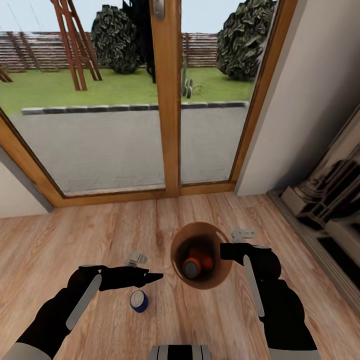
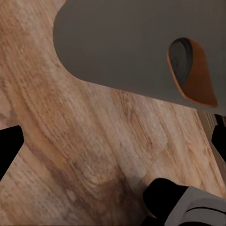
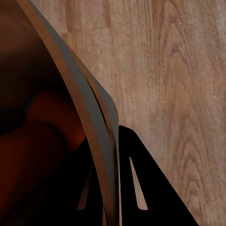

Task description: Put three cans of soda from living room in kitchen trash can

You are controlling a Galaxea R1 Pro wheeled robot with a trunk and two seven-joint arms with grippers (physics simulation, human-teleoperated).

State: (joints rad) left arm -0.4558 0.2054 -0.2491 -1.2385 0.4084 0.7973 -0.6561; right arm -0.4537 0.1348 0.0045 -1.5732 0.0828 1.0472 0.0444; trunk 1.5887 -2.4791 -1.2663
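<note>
The tash can [image 1: 220, 277], a round brown wooden bucket, is held up off the plank floor in front of me. Two orange cans of soda [image 1: 197, 264] lie inside it, seen dimly as orange shapes [image 3: 47, 122] in the right wrist view. A dark blue can of soda [image 1: 139, 301] stands upright on the floor to the bucket's left. My right gripper [image 1: 226, 251] is shut on the bucket's right rim, with the thin wall [image 3: 94, 127] between its fingers. My left gripper [image 1: 154, 276] is open just above the blue can, pointing at the bucket's side and its oval hand-hole [image 2: 192, 71].
A glass door with a wooden frame [image 1: 167, 125] stands straight ahead, a white wall [image 1: 310, 100] to its right. A dark fitted unit [image 1: 332, 200] runs along the right edge. Two small grey parts of my grippers show near the bucket.
</note>
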